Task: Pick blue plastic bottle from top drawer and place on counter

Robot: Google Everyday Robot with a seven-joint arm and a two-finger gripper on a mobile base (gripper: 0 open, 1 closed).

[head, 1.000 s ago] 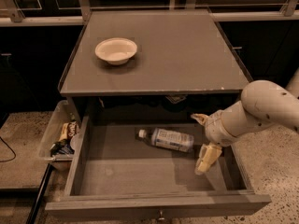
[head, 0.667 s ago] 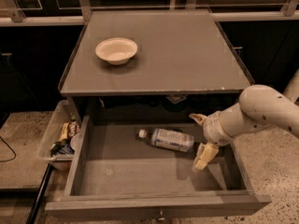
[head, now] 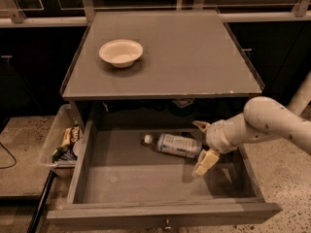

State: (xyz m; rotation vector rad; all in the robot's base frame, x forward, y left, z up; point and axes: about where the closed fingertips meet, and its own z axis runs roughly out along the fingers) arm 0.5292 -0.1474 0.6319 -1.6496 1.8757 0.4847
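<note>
The blue plastic bottle [head: 173, 144] lies on its side on the floor of the open top drawer [head: 146, 183], white cap pointing left. My gripper [head: 202, 143] reaches in from the right, inside the drawer at the bottle's right end. Its fingers are spread, one finger [head: 200, 125] behind the bottle's base and the other finger [head: 206, 162] in front of it, not closed on the bottle. The grey counter [head: 189, 57] above the drawer holds a white bowl [head: 121, 52] at its left.
A clear plastic bin of snacks [head: 64, 141] stands on the floor left of the drawer. The drawer's front panel [head: 165, 215] sticks out toward the camera. My white arm [head: 272, 125] crosses the drawer's right wall. Dark cabinets flank the counter.
My gripper and arm have moved slightly left toward the bottle's base. The bottle has not moved.
</note>
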